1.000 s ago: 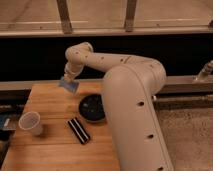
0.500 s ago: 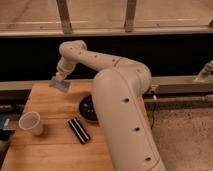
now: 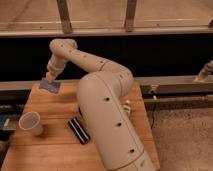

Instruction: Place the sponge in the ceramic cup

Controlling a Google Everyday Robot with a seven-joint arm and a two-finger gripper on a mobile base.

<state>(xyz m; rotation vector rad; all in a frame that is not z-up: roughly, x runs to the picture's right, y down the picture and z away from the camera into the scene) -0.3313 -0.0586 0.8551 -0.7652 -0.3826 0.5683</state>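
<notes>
My gripper (image 3: 50, 80) hangs over the far left corner of the wooden table (image 3: 55, 145), shut on the light-blue sponge (image 3: 49, 86), which dangles well above the tabletop. The white ceramic cup (image 3: 30, 123) lies tipped on its side near the table's left edge, well in front of the sponge, its round rim turned toward the upper left. The sponge and the cup are apart.
A black striped rectangular block (image 3: 78, 130) lies on the table right of the cup. My big white arm (image 3: 107, 120) covers the table's middle and right. A dark wall and a metal rail run behind the table; the floor lies to the right.
The gripper has carried the sponge leftward, toward the table's far left corner. The arm has swung over the middle and now hides the black bowl. The cup and the striped block have not moved.
</notes>
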